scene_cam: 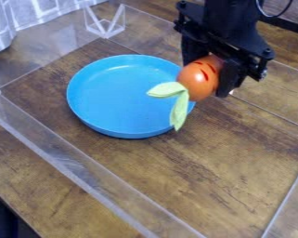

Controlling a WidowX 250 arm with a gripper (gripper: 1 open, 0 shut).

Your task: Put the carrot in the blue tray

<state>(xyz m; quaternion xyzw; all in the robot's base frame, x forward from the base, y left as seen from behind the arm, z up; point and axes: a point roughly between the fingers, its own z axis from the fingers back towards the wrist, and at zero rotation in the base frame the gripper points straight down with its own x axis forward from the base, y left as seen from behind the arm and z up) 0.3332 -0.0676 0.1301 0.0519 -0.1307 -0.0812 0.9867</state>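
Carrot (pixel 199 80) is clamped in the black gripper (pixel 221 67), overlapping the right edge of the blue tray (pixel 114 112) in this view, leaves dangling. I'd carry it left till the whole body's over the middle, then lower gently before letting go.

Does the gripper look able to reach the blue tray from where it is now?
Probably yes: the gripper, holding the carrot, already hangs over the right rim of the blue tray, with nothing visible between them.
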